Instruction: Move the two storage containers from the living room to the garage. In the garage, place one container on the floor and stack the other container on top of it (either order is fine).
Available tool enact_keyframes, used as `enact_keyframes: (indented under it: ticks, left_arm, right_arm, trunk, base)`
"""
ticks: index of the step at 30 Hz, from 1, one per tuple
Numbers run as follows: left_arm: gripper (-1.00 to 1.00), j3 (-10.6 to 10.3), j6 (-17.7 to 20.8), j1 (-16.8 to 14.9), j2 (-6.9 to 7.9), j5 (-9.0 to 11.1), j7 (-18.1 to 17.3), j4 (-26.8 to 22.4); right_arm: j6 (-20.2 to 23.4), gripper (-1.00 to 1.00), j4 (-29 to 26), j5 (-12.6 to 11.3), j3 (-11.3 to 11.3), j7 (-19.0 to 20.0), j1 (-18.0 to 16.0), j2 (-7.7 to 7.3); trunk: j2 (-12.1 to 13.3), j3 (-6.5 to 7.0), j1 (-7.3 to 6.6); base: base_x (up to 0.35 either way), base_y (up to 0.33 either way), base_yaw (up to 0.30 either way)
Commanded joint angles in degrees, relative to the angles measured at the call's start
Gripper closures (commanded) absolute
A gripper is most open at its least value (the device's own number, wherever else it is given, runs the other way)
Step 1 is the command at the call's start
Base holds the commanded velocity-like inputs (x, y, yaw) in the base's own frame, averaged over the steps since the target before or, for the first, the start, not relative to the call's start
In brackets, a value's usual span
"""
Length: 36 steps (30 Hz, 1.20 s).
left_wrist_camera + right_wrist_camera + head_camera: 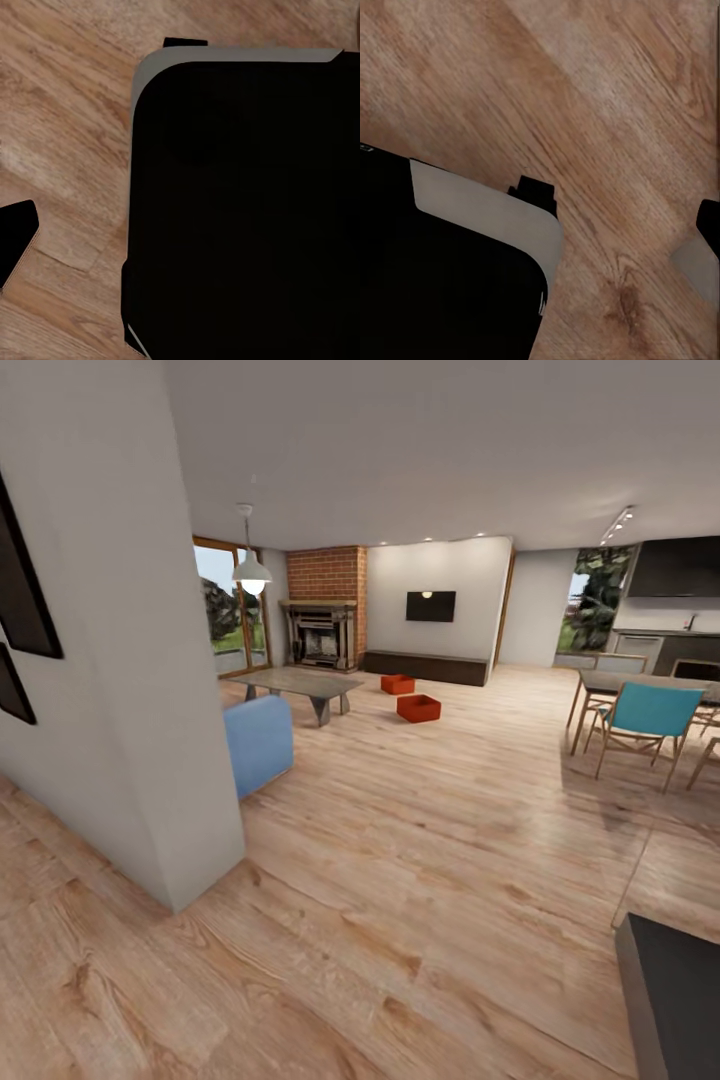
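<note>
Far across the living room, two orange-red bins sit on the light plank floor (420, 840), well apart from the robot. The nearer bin (418, 708) lies out in the open; the farther bin (397, 684) sits just behind it, close to the long dark cabinet (425, 666) under the black TV (430, 606). Both stand upright and open-topped, near each other but not touching.

To their left is a low grey coffee table (300, 683) with a blue seat (259, 743) in front of it, and behind that the brick fireplace (322, 618) and a white hanging lamp (251, 571). A white wall (120, 660) juts in close on the left. On the right stands a dining table (640, 682) with a teal chair (648, 717).

Both wrist views look down at the wood planks past a black, grey-edged body of the robot (247, 210). I cannot tell whether either tool is spread or pressed together.
</note>
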Motion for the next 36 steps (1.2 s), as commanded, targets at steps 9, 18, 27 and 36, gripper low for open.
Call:
enact_keyframes:
  ticks: [9, 18, 27, 36]
  left_arm:
    - [-1.0, 0.0, -0.1, 0.0, -0.01, 0.4, 0.1, 0.0]
    - [-1.0, 0.0, -0.1, 0.0, -0.01, 0.4, 0.1, 0.0]
    - [-1.0, 0.0, -0.1, 0.0, -0.01, 0.4, 0.1, 0.0]
    - [-1.0, -0.1, -0.1, 0.0, -0.01, 0.4, 0.1, 0.0]
  right_arm:
    - [-0.3, -1.0, 0.2, -0.7, 0.3, 0.4, -0.1, 0.02]
    - [-0.3, -1.0, 0.2, -0.7, 0.3, 0.3, -0.1, 0.02]
    - [-0.3, -1.0, 0.2, -0.7, 0.4, 0.3, -0.1, 0.02]
    - [-0.3, -1.0, 0.2, -0.7, 0.4, 0.3, -0.1, 0.02]
  trunk:
    - [0.0, -0.05, 0.03]
    - [0.0, -0.05, 0.03]
    - [0.0, -0.05, 0.03]
    - [0.0, -0.05, 0.03]
  base:
    - [0.323, 0.0, 0.0]
    - [0.324, 0.0, -0.127]
    - [0.324, 0.0, -0.243]
    - [0.324, 0.0, -0.236]
